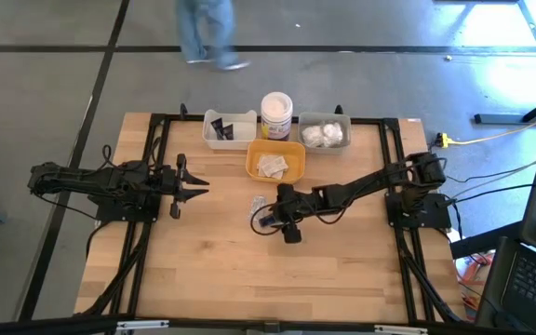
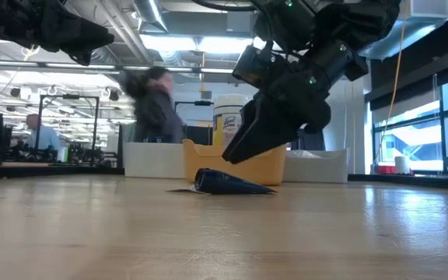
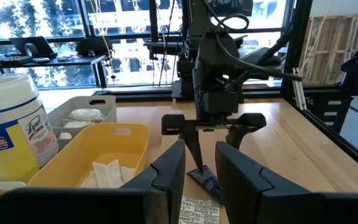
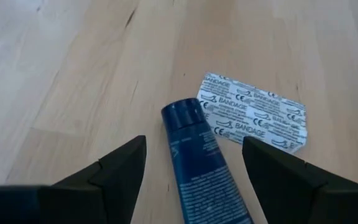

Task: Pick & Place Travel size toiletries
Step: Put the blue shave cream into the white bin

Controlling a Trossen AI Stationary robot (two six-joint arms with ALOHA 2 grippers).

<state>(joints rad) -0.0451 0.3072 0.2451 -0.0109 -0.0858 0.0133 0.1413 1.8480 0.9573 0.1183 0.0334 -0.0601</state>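
Pale wood table, smooth, matt, with visible grain. Dark blue tube of soft plastic, faintly glossy, printed in small white text. Flat white paper sachet, matt, stamped with repeated blue lettering. Yellow tray of smooth moulded plastic, slightly shiny. White jar of plastic with a glossy label.

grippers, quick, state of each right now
left gripper: open, empty, waiting at the table's left.
right gripper: open, holding nothing, straddling the dark blue tube beside the bandage sachet.
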